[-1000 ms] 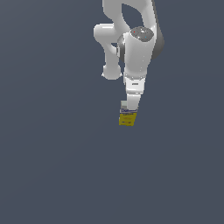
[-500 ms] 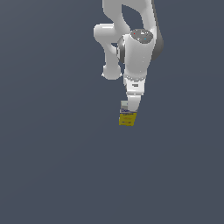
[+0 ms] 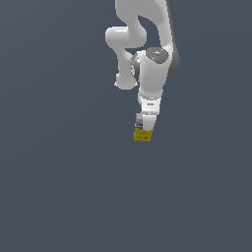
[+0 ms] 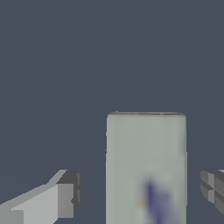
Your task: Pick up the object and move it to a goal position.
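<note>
We see the arm (image 3: 147,59) folded over and reaching down, wrist pointing at the floor (image 3: 59,187), gripper (image 3: 143,129) right over the carton (image 3: 142,135). In the wrist view the jaws stand wide: one finger (image 4: 65,199) on each side of the carton (image 4: 146,168), clear gaps both sides, no contact. Carton sits between the fingers, white face with a blurred blue mark toward the camera; yellow lower part shows in the exterior view. We can't tell if it rests on the floor.
</note>
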{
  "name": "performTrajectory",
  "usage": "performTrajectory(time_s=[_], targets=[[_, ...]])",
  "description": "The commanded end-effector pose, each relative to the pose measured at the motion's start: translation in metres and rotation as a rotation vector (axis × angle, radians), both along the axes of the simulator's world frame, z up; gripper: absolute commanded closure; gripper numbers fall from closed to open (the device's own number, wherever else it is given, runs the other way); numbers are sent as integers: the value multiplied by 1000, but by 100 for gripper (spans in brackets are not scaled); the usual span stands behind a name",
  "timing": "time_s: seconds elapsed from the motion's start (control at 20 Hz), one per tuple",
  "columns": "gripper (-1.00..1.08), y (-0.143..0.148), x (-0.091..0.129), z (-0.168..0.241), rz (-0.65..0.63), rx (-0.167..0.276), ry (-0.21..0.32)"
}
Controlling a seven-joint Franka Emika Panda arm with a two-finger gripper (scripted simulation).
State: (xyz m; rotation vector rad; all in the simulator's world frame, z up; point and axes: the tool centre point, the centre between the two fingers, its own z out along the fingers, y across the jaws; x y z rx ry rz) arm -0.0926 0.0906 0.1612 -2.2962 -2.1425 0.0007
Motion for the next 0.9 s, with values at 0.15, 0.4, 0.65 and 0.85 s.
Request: performTrajectory(time_s=[0.15, 0.4, 0.65, 0.85], targets=[[-92, 0, 1, -9, 0, 0, -1], [108, 0, 1, -9, 0, 0, -1], [108, 0, 1, -9, 0, 0, -1], [108, -2, 1, -6, 1, 0, -2]])
